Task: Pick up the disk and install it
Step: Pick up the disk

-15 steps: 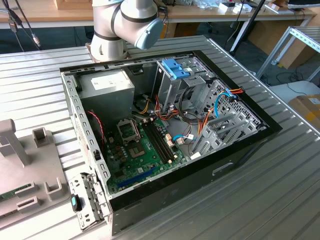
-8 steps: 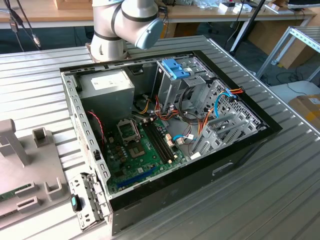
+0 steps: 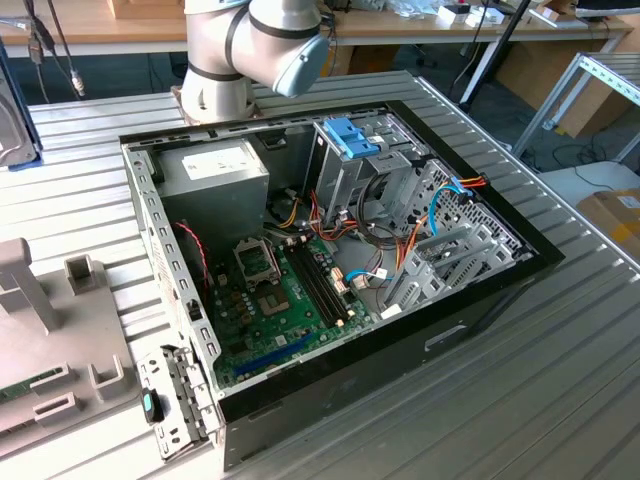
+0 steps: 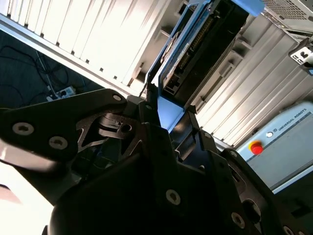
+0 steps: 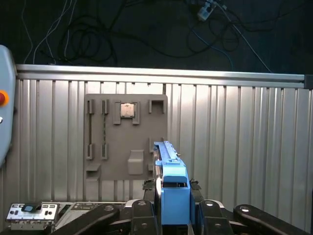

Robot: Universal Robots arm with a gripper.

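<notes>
Gripping the disk (image 5: 172,178) by its light-blue carrier frame, the gripper (image 5: 171,190) has its black fingers (image 4: 159,142) clenched on the carrier's two sides. The disk stands on edge between them, out over the ribbed metal table (image 5: 244,147) and outside the computer case (image 3: 540,255).

I judge the pick-up done and the install not yet made, since the disk sits in the grip, apart from the drive cage (image 3: 345,180). By my reckoning, installing calls for the carrier squared to a cage bay, with the loose cables (image 3: 400,245) kept clear.

In the first wrist view, a grey parts tray (image 5: 124,137) carrying a processor chip (image 5: 127,110) lies beyond the disk. In the second wrist view, I see the disk's dark underside and a teach pendant (image 4: 288,142) on the table. In the exterior view, I get the open case with its motherboard (image 3: 280,290) and the arm (image 3: 250,50) behind it.
</notes>
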